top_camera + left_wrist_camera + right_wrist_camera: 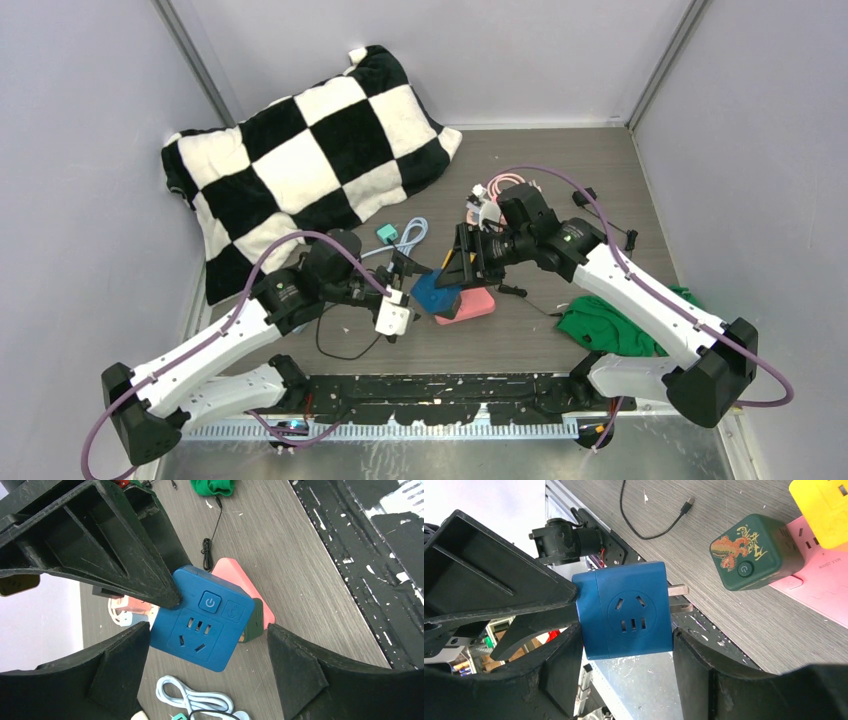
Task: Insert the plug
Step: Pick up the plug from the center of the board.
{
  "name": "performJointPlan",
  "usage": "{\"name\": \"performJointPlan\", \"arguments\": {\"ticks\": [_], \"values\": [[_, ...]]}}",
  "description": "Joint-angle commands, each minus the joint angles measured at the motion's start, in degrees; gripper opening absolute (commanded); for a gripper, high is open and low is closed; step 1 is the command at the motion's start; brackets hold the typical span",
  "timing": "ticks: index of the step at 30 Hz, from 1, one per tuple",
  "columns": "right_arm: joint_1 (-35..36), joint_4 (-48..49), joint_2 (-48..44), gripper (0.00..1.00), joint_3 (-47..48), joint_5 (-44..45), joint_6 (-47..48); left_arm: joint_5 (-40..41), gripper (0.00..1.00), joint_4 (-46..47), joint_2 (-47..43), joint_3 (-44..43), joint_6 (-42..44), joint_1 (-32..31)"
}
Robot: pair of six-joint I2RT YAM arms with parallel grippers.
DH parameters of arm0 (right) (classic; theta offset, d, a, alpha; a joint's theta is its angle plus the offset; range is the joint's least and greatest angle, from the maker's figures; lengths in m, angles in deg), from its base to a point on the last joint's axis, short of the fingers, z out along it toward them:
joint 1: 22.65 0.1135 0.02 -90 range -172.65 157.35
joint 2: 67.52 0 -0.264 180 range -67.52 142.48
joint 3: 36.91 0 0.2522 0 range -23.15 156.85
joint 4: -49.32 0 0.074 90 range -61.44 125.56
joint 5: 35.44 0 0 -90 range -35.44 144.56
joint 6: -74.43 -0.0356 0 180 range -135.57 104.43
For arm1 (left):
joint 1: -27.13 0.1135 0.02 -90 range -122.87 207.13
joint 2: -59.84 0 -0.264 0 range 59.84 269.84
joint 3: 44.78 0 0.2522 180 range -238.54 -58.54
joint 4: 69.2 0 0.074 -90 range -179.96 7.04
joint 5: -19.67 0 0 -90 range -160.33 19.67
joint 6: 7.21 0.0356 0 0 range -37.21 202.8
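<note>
- Top view: the right gripper holds the blue cube-shaped plug adapter just left of the flat pink power strip. The left gripper is at the cube's far-left side. A black-and-white checkered pillow lies well behind the strip.
- Left wrist: the left gripper stands wide open around the blue cube, whose socket face and power button look up; the pink strip shows just past it.
- Right wrist: the right gripper is clamped on the cube's two sides — metal prongs jut towards the strip, apart from it. A dark green dragon-printed cube rests at the strip's edge.
</note>
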Motion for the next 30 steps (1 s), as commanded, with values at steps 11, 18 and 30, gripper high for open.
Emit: {"name": "performJointPlan", "arguments": {"ticks": [11,18,30], "values": [[2.10,5.72,1.92,0.38,1.43,-0.85,-1.23,4.22,0.89,6.29,0.91,0.72,-0.49,-0.89],[2.27,6.26,1.71,0.37,1.33,-0.95,-1.44,4.84,0.86,5.74,1.05,1.27,-0.62,-0.89],[2.28,10.99,1.31,0.36,-0.95,-3.58,-3.48,4.39,0.78,3.61,1.46,1.33,-0.01,-0.89]]}}
